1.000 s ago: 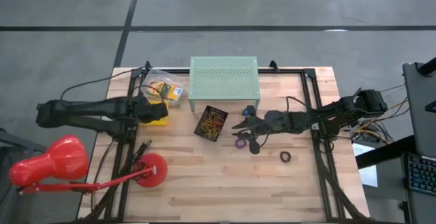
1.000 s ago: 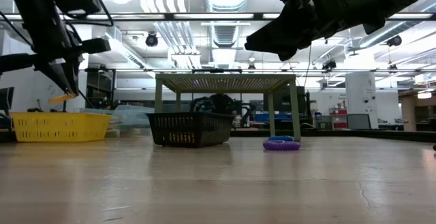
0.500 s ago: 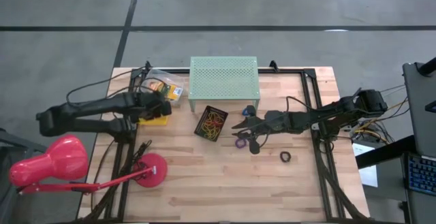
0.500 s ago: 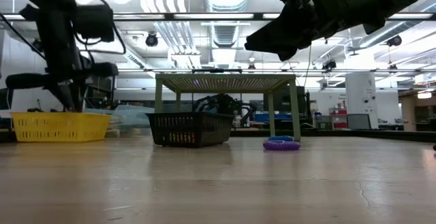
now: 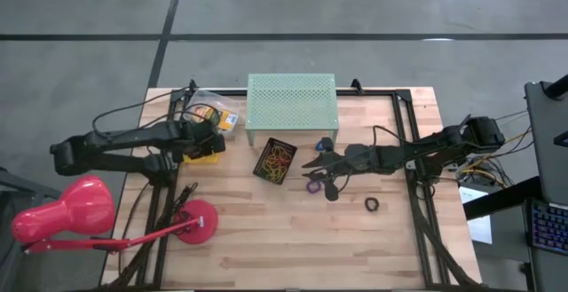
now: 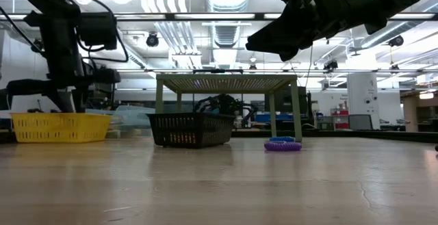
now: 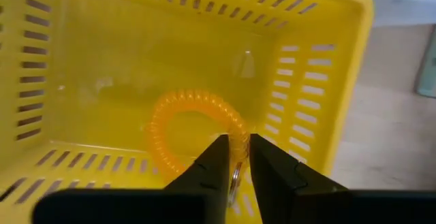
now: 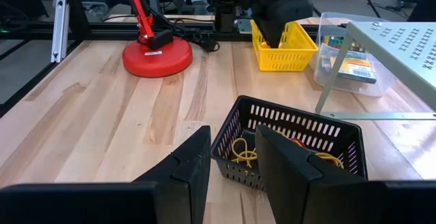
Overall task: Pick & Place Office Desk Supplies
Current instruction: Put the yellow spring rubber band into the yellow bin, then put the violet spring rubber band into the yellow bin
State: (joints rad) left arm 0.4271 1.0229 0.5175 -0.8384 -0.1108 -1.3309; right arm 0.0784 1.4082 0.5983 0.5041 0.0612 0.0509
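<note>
One orange coil ring (image 7: 197, 132) is being lowered into the yellow basket (image 7: 327, 60) for sorting, the left gripper (image 7: 235, 173) narrowly parted around its edge; right gripper (image 8: 231, 159) is being held apart, empty.

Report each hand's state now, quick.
Left hand: inside the yellow basket, fingers narrowly apart at the orange coil; whether it grips it cannot be told.
Right hand: open, empty, beside the black basket.

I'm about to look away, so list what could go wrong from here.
1. The orange coil ring in the yellow basket lies right at the left gripper fingers; lifting out could snag it.
2. The right gripper is held up beside the black basket; descending could clip its rim.
</note>
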